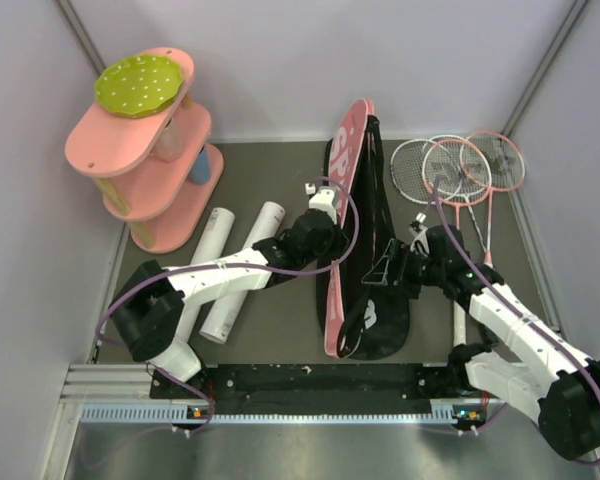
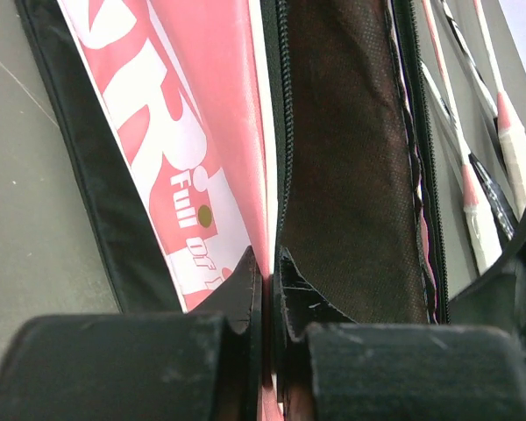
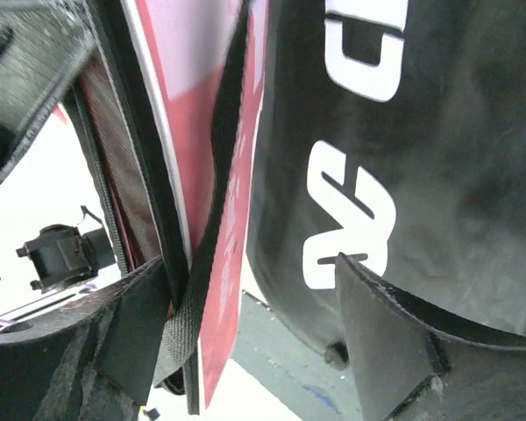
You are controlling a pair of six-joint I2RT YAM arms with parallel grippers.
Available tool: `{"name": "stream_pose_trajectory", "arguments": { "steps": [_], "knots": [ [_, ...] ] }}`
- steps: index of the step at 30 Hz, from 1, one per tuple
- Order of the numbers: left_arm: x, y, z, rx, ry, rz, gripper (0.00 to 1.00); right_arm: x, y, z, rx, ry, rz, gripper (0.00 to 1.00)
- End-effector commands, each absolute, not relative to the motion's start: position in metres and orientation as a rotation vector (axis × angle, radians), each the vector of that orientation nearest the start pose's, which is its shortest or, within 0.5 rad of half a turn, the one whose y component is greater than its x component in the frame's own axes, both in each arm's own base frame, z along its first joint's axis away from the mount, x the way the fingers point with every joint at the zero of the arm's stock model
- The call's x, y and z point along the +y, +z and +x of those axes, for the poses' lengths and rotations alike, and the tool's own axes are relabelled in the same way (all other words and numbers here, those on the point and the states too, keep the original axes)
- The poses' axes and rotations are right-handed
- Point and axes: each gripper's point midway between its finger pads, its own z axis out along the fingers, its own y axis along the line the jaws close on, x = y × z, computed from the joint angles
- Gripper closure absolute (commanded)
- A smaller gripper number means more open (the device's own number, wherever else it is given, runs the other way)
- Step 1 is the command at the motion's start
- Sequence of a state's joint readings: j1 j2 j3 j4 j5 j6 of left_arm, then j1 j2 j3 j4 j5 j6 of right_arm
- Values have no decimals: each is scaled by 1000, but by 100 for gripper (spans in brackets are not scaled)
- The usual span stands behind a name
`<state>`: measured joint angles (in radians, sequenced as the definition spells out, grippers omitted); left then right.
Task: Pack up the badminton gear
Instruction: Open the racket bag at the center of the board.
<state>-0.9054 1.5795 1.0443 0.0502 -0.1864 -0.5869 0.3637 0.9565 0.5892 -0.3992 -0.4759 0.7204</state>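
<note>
The racket bag (image 1: 375,300) lies in the middle of the table, unzipped. Its pink flap (image 1: 350,160) stands up on edge and its black side lies flat. My left gripper (image 1: 332,212) is shut on the pink flap's edge; in the left wrist view the gripper (image 2: 270,267) pinches the flap (image 2: 184,132) beside the black lining (image 2: 342,149). My right gripper (image 1: 392,268) is open at the bag's lower part. The right wrist view has the gripper (image 3: 254,281) astride the pink edge and a black strap (image 3: 202,263), with the lettered black side (image 3: 421,132) beyond. Four rackets (image 1: 460,165) lie at the back right.
Two long white tubes (image 1: 242,270) lie left of the bag, under the left arm. A pink tiered shelf (image 1: 145,150) with a green dotted disc stands at the back left. Walls close in the left, back and right; a metal rail (image 1: 280,405) runs along the near edge.
</note>
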Motion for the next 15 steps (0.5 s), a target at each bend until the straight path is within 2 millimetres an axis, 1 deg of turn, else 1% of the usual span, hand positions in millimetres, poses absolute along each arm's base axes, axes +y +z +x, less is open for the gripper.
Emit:
{"name": "stream_pose_trajectory", "arguments": {
  "steps": [1, 2, 3, 5, 6, 7, 8, 9, 10, 11, 12, 14, 15],
  "knots": [
    [-371, 206, 321, 1962, -772, 108, 100, 202, 127, 190, 2536, 1102, 279, 30],
    [-372, 202, 323, 1968, -759, 104, 100, 202, 126, 189, 2549, 1086, 293, 31],
    [-372, 200, 324, 1972, -750, 100, 100, 206, 125, 182, 2571, 1090, 281, 31],
    [-370, 196, 328, 1976, -721, 88, 100, 211, 125, 177, 2594, 1085, 268, 35],
    [-370, 197, 330, 1973, -710, 84, 100, 216, 125, 171, 2615, 1095, 246, 36],
    [-367, 196, 333, 1975, -683, 74, 100, 219, 124, 166, 2634, 1094, 239, 44],
    [-367, 193, 333, 1979, -661, 75, 100, 220, 123, 162, 2652, 1088, 237, 47],
    [-366, 196, 337, 1969, -637, 77, 100, 220, 122, 159, 2665, 1081, 243, 48],
    [-365, 193, 336, 1981, -604, 88, 100, 222, 121, 152, 2692, 1065, 222, 49],
    [-361, 190, 341, 1978, -555, 77, 100, 218, 117, 152, 2699, 1006, 234, 50],
    [-364, 193, 342, 1969, -531, 93, 100, 216, 115, 150, 2706, 976, 221, 50],
    [-359, 184, 346, 1978, -443, 94, 100, 210, 110, 145, 2733, 899, 204, 51],
    [-359, 188, 349, 1967, -415, 105, 100, 209, 109, 145, 2740, 876, 196, 53]
  ]
}}
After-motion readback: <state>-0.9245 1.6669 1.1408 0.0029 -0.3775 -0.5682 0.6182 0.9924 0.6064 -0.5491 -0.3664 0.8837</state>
